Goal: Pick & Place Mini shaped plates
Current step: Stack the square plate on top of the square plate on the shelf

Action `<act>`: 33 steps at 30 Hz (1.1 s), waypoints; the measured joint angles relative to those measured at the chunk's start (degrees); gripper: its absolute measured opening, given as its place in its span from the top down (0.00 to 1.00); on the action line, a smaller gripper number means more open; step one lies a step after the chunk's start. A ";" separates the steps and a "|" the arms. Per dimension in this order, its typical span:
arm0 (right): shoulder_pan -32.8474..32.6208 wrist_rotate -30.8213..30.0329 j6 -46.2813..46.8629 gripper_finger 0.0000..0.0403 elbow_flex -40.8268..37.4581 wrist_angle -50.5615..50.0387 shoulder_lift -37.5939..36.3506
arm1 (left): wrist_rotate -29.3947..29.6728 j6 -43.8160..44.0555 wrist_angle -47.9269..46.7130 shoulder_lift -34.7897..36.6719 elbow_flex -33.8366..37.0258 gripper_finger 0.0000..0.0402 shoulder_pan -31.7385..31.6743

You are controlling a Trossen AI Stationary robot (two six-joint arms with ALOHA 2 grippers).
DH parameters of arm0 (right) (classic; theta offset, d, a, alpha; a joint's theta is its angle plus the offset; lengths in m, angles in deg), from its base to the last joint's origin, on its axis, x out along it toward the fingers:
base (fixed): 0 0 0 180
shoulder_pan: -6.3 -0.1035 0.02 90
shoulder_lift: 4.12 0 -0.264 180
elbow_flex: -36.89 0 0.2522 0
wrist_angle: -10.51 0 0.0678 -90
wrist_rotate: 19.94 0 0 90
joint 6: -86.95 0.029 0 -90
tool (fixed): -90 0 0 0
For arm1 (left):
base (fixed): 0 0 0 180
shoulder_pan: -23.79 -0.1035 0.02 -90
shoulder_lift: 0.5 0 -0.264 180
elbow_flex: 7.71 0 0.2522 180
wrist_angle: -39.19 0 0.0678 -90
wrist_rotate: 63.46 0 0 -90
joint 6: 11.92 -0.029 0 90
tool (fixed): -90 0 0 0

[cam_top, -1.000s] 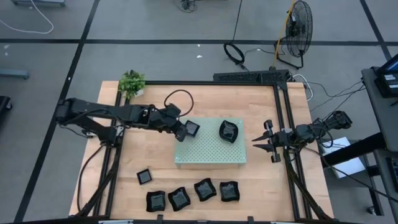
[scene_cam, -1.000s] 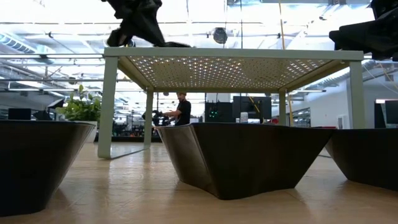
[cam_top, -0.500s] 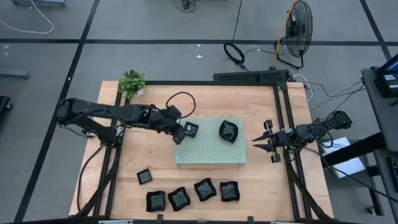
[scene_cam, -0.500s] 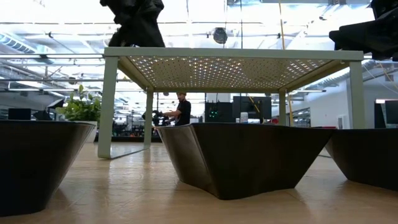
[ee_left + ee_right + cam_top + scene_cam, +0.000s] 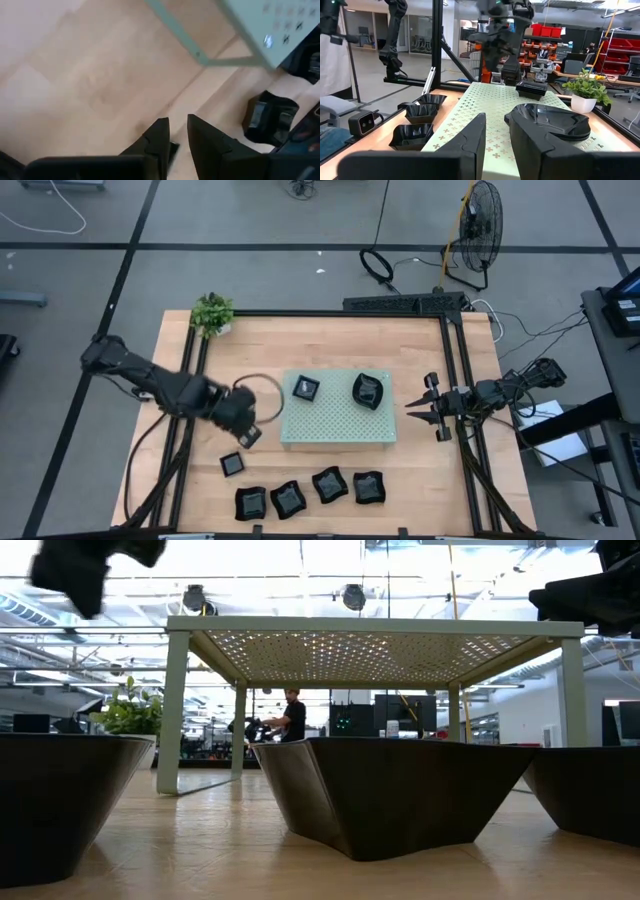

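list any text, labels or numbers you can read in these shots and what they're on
No text can be read in any view.
The mini shaped plates and the pale green perforated board carry no markings.
Screens and red bins in the room behind, seen in the right wrist view, are too small to read.

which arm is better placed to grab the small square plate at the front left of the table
Left. Its pincer hovers close to the small square plate on the table, empty, fingers slightly apart. The right pincer waits at the table's far right edge, beyond the green board.
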 joint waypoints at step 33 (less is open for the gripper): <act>0.01 0.00 0.00 0.81 0.00 0.00 -0.02 | -7.51 68.03 23.36 -2.75 27.93 0.58 24.35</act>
